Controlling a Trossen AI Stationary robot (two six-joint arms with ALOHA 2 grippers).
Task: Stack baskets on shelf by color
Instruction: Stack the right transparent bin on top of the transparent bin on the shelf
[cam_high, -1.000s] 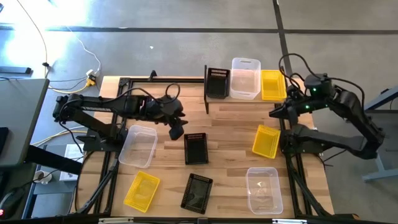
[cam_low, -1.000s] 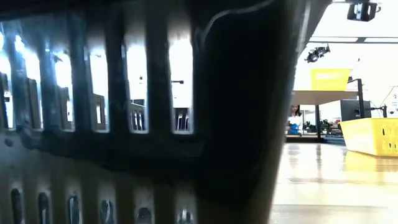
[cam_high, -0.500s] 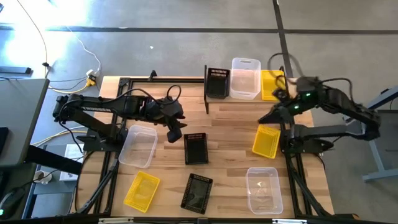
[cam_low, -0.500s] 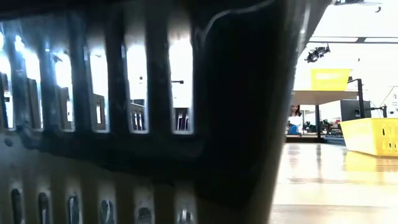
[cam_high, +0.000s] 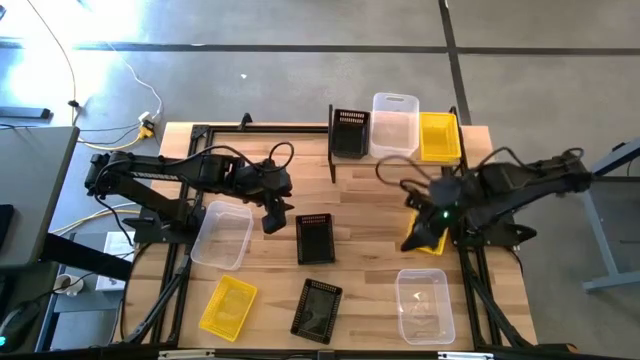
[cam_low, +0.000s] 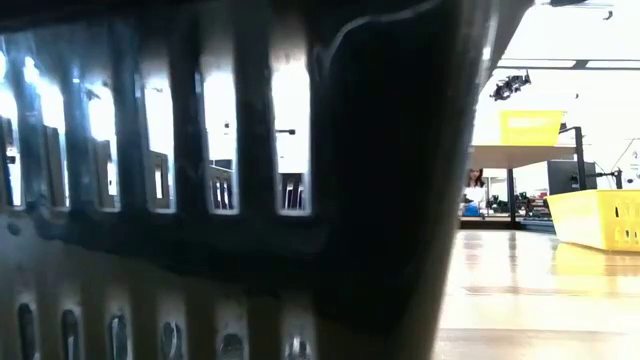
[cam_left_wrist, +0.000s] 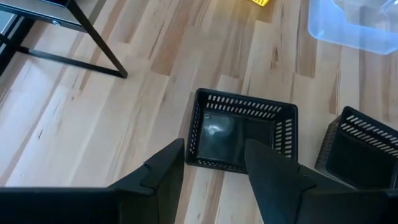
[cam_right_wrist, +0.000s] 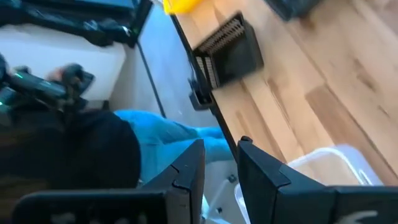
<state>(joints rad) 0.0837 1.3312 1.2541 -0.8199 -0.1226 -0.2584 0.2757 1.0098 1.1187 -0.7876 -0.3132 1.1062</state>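
On the shelf (cam_high: 400, 160) at the table's far edge stand a black basket (cam_high: 350, 131), a clear basket (cam_high: 394, 125) and a yellow basket (cam_high: 439, 136). My left gripper (cam_high: 270, 217) hovers open just left of a black basket (cam_high: 315, 238) on the table; in the left wrist view that basket (cam_left_wrist: 242, 134) lies past the open fingers (cam_left_wrist: 214, 171). My right gripper (cam_high: 418, 205) hangs open over a yellow basket (cam_high: 416, 240) at mid right, with nothing between its fingers (cam_right_wrist: 221, 168).
On the table also lie a clear basket (cam_high: 222, 235), a yellow basket (cam_high: 228, 306), a black basket (cam_high: 317, 310) and a clear basket (cam_high: 424, 304). That black basket (cam_low: 250, 200) fills most of the low view. A person in blue (cam_right_wrist: 168, 140) shows beyond the table's edge.
My right gripper has swung from the shelf's right end toward the table's near edge and left, turning as it went, and now hangs over the yellow basket at mid right. My left gripper has stayed in place and turned a little.
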